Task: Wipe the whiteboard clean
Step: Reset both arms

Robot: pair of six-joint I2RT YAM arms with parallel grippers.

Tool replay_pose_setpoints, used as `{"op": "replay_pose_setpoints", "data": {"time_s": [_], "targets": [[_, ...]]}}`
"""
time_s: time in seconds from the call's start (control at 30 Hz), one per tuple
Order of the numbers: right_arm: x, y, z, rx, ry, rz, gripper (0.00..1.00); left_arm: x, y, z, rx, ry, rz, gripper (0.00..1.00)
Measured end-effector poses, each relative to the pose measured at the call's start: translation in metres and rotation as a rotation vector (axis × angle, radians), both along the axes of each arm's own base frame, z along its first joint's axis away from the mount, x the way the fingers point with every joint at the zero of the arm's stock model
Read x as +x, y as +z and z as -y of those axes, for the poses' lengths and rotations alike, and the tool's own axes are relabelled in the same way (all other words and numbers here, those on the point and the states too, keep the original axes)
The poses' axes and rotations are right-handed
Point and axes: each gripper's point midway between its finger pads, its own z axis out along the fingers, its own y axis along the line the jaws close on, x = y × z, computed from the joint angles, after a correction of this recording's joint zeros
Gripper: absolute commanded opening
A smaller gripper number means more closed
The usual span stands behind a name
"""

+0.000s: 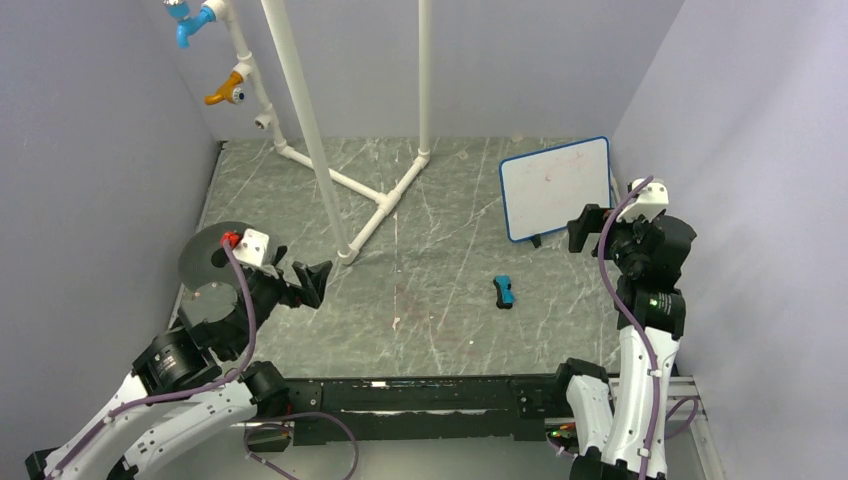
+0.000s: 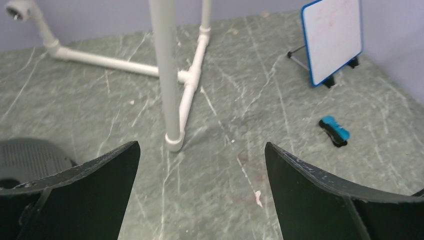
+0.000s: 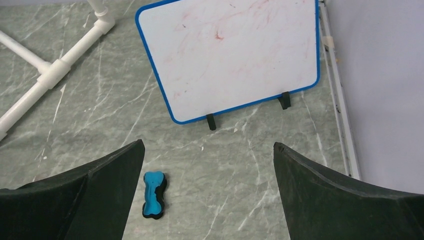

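— Whiteboard position?
— Far right of the table, close to the right wall, propped tilted on a black easel stand. Faint red smears across the white face.
— Right gripper?
— Spread wide, empty, near the board and facing it, not touching.
— Left gripper?
— Likewise spread wide, holding nothing, over by the left side, well apart from the board.
— Anything else?
— Blue eraser lying flat on the table, in front of the board. White pipe frame standing at back left.
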Motion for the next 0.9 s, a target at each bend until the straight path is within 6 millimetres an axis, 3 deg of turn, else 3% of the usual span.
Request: {"op": "replay_pose_setpoints", "data": {"time_s": [0.23, 0.43, 0.57, 0.7, 0.9], "targets": [[0.001, -0.006, -0.011, 0.022, 0.062, -0.001, 1.00, -0.002, -0.036, -0.016, 0.013, 0.075, -0.067, 0.99], [0.002, -0.006, -0.008, 0.017, 0.049, 0.001, 1.00, 0.003, -0.044, -0.018, 0.034, 0.110, -0.094, 0.99], [0.003, -0.004, -0.007, 0.013, 0.042, 0.007, 1.00, 0.022, -0.053, -0.023, 0.059, 0.174, -0.137, 0.99], [0.006, -0.002, -0.005, 0.011, 0.036, 0.018, 1.00, 0.049, -0.066, -0.042, 0.037, 0.256, -0.217, 0.99], [0.008, -0.001, -0.002, 0.005, 0.025, 0.026, 1.00, 0.061, -0.066, -0.051, -0.037, 0.231, -0.245, 0.99]]}}
